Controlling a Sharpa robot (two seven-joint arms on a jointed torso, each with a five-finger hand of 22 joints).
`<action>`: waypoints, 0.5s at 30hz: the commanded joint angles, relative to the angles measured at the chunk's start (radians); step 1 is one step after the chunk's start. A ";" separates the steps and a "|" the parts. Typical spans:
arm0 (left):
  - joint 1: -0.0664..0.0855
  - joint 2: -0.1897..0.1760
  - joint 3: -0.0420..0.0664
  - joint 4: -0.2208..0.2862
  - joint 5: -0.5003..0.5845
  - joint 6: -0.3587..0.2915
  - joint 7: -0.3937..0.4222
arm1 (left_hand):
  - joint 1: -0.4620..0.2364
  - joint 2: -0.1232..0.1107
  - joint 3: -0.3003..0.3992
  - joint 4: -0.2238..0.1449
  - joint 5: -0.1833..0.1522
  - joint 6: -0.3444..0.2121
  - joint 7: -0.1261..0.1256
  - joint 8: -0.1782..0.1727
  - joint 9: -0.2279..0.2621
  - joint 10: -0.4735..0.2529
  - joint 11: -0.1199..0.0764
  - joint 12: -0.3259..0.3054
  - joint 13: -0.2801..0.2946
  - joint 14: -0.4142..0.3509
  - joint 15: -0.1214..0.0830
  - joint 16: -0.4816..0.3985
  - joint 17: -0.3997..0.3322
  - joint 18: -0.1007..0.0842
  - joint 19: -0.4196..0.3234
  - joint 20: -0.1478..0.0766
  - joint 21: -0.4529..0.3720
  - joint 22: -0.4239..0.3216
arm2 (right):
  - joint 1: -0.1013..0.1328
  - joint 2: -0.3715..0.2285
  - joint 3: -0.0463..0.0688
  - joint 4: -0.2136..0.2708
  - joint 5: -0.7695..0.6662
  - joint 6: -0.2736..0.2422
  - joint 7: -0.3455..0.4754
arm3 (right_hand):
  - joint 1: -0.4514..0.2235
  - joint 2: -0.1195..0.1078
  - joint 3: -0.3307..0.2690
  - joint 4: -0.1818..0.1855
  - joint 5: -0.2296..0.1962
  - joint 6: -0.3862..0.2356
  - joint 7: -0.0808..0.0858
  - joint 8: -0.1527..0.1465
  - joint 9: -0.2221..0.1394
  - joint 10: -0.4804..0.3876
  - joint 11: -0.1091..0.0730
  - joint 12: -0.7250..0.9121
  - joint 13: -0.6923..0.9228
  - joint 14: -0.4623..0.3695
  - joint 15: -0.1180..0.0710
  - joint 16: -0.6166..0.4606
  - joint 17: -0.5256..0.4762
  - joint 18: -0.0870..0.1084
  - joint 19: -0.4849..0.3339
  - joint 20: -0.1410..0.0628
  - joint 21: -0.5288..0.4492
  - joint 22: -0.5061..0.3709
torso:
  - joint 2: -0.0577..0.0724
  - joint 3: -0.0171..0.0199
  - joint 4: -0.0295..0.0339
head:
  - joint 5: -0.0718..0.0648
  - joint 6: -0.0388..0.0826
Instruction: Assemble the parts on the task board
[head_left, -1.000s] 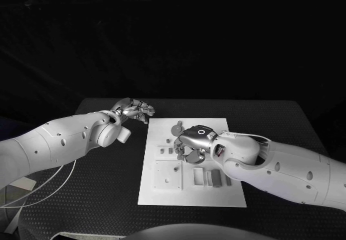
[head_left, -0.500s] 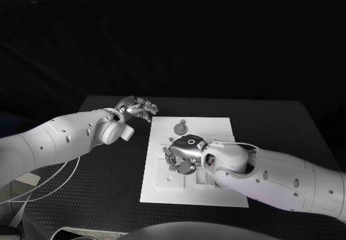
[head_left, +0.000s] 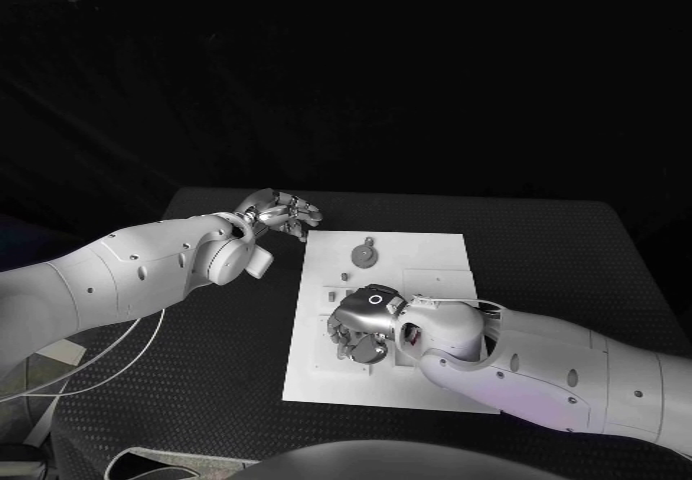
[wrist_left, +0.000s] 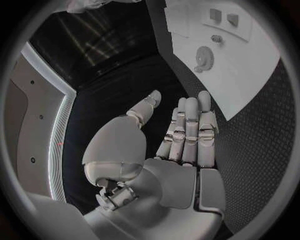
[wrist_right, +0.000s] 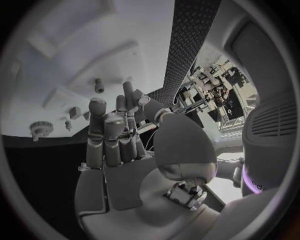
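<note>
Markings: no legible writing on the task board (head_left: 433, 250) or on the arms; a small ring mark shows on the back of the right hand (head_left: 364, 325).
Task board: white plate lying flat at the middle of the black table (head_left: 577, 250); its near half is covered in the head view by the right hand and forearm.
Parts: a round gear (head_left: 366, 256) lies flat on the far half of the board, apart from both hands; a small peg (head_left: 345, 275) sits just nearer than it; two small blocks (wrist_left: 215, 15) lie farther along the board in the left wrist view; a further peg (wrist_right: 99, 86) stands on the board beyond the right fingertips.
Surroundings: a white cable (head_left: 87, 375) trails over the table's left edge.
Left hand (head_left: 281, 215): hovers off the board's far-left corner above the table; fingers extended side by side, thumb apart; holds nothing.
Right hand: palm down over the near-left part of the board; fingers partly curled; whether it grips a part cannot be told.
</note>
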 joint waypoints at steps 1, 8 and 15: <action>0.002 0.003 0.001 0.001 0.005 0.013 0.007 | -0.008 -0.001 -0.005 0.002 -0.006 -0.002 0.008 0.002 0.001 -0.009 0.004 0.006 -0.001 0.006 -0.002 -0.004 0.001 0.020 0.004 -0.002 -0.004 0.000 | -0.007 0.005 -0.001 -0.006 -0.045 0.005 0.011 | 0.004 0.007 -0.004 0.002 0.004 0.014 0.006 0.003 0.018 0.042 -0.015 0.000 0.002 -0.011 -0.016 0.005 0.001 0.047 -0.001 -0.007 0.004 0.020 | 0.000 0.0006 -0.0005 | 0.004 -0.002; 0.002 0.003 0.001 0.001 0.005 0.014 0.006 | -0.008 0.000 -0.005 0.002 -0.006 -0.002 0.008 0.003 0.001 -0.009 0.004 0.006 -0.001 0.006 -0.002 -0.004 0.001 0.020 0.004 -0.002 -0.004 0.000 | -0.015 0.013 -0.001 -0.018 -0.050 0.008 0.010 | 0.005 0.006 -0.004 0.002 0.004 0.014 0.006 0.003 0.019 0.042 -0.015 0.000 0.002 -0.011 -0.016 0.005 0.002 0.047 -0.001 -0.007 0.004 0.020 | 0.000 -0.0001 -0.0013 | 0.005 -0.003; 0.002 0.002 0.001 0.002 0.005 0.014 0.006 | -0.008 -0.001 -0.005 0.002 -0.006 -0.003 0.008 0.003 0.001 -0.009 0.004 0.007 -0.001 0.006 -0.002 -0.004 0.001 0.020 0.004 -0.002 -0.004 0.000 | -0.016 0.017 -0.001 -0.024 -0.057 0.014 0.007 | 0.005 0.006 -0.004 0.002 0.004 0.014 0.006 0.003 0.019 0.042 -0.015 -0.001 0.003 -0.011 -0.016 0.005 0.002 0.047 -0.001 -0.007 0.004 0.020 | 0.000 -0.0003 -0.0006 | 0.006 -0.005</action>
